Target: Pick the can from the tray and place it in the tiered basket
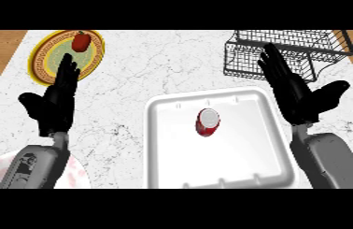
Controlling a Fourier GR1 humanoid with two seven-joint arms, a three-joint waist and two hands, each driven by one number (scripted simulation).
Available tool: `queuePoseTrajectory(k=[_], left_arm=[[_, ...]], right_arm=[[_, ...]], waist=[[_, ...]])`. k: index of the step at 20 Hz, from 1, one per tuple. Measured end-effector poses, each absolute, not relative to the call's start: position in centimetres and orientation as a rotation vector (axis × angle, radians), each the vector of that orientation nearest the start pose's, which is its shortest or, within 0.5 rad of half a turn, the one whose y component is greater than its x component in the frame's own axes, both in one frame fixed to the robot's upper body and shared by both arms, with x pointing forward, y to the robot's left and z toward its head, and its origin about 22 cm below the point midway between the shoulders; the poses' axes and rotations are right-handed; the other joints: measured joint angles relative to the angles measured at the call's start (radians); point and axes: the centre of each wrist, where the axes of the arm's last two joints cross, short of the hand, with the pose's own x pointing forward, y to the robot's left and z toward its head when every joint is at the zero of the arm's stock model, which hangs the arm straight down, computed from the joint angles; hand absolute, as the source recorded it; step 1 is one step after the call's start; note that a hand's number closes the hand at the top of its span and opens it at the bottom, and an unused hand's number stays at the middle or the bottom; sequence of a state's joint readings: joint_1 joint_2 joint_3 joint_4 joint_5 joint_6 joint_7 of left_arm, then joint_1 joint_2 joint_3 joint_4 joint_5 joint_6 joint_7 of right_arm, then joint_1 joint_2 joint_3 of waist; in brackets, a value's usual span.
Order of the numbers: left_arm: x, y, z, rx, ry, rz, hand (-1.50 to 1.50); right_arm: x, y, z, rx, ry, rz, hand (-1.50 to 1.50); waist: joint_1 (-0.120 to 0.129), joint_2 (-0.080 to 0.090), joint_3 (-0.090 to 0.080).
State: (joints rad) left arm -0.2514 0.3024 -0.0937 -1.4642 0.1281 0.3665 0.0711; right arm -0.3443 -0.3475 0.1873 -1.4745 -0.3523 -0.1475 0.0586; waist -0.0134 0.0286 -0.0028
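On the marbled white desk (151, 69), the red can (208, 122) stands in the white tray (272, 144), untouched. Both robot hands are released: right (296, 95) beside the tray, left (55, 104) resting. Next: grasp the can, carry it to the far-right tiered basket (283, 53).

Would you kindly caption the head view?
Red can on white tray, both hands open, wire basket beyond.

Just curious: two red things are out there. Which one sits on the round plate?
The red pepper, on the yellow plate far left. The red can stands in the white tray.
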Motion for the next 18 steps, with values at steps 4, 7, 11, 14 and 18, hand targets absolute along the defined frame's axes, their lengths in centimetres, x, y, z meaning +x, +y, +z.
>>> queuePoseTrajectory(k=[4, 7, 11, 14, 18], left_arm=[[29.4, 24.5, 4.9, 0.29, -1.65, 0.006, 0.0], [28.9, 24.0, 4.3, 0.288, -1.659, -0.02, 0.0], [28.2, 22.2, 3.6, 0.24, -1.662, -0.065, 0.0], [27.8, 21.5, 3.4, 0.218, -1.663, -0.083, 0.0], [27.6, 21.1, 3.4, 0.216, -1.659, -0.087, 0.0]], right_arm=[[30.6, -25.2, 8.1, 0.119, -1.778, -0.011, 1.5], [30.3, -25.9, 9.3, 0.171, -1.921, -0.262, 1.5], [29.1, -26.3, 6.0, 0.221, -1.816, -0.438, -1.5], [27.3, -25.8, 3.9, 0.412, -1.819, -0.45, -1.5], [23.9, -28.0, 3.9, 0.485, -1.879, -0.333, -1.5]], waist=[[0.0, -0.02, 0.003], [-0.029, -0.036, 0.016], [-0.015, -0.032, 0.01], [-0.006, -0.031, 0.007], [-0.005, -0.032, 0.005]])
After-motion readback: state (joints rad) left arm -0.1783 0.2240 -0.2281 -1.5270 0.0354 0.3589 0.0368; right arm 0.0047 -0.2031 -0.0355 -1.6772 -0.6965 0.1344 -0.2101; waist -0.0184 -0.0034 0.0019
